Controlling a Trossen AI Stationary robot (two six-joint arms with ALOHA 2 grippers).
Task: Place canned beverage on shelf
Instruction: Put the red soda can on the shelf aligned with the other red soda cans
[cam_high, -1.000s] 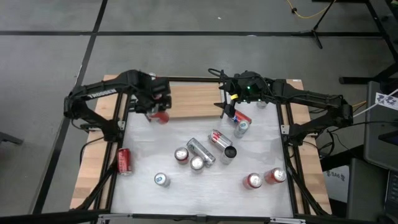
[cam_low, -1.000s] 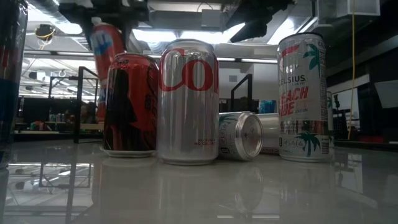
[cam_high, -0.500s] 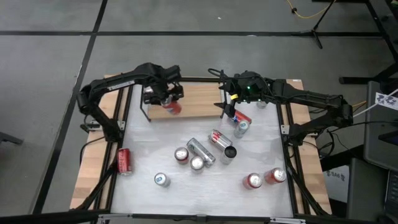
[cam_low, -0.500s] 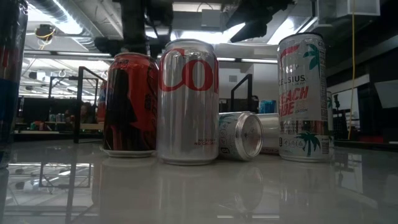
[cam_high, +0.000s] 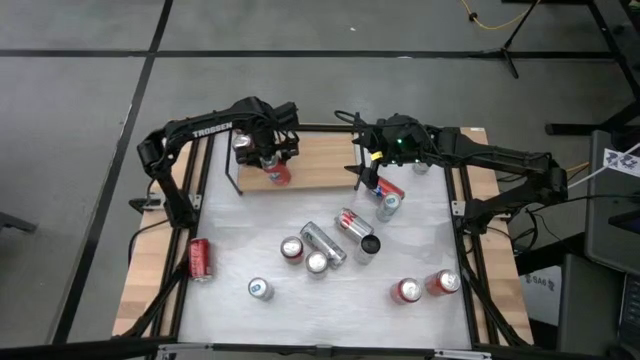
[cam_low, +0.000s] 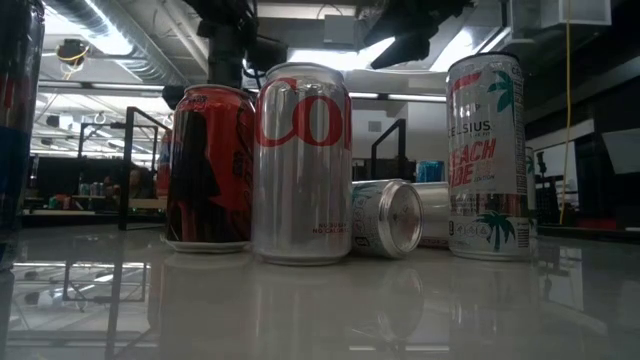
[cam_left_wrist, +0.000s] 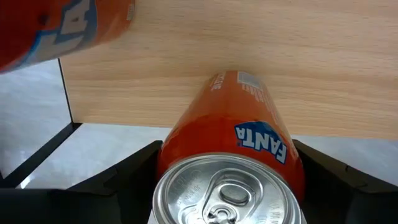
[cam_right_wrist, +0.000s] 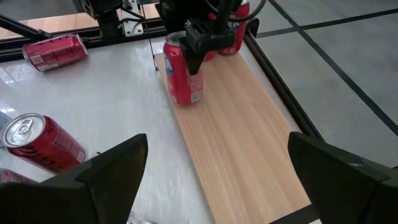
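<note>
From above I see my left gripper (cam_high: 272, 160) over the left end of the shelf (cam_high: 320, 165), its fingers part open round an orange Fanta can (cam_high: 277, 172); the left wrist view shows that can (cam_left_wrist: 233, 165) upright between the two dark fingers (cam_left_wrist: 124, 171), pull-tab top toward the camera, the light wooden board (cam_left_wrist: 249, 56) beneath it; a second can (cam_left_wrist: 56, 28) fills that view's corner. From my right wrist, the Fanta can (cam_right_wrist: 183, 78) stands at the shelf's edge by the white tabletop (cam_right_wrist: 112, 118), with another red can (cam_right_wrist: 233, 34) behind it on the shelf; my right gripper (cam_high: 368, 172) hangs at the shelf's right end, fingers spread wide and empty. Loose cans lie scattered across the table, a red one on its side (cam_high: 199, 258) at the left; at table height a silver Coke can (cam_low: 301, 160) and a Celsius can (cam_low: 487, 155) stand upright.
</note>
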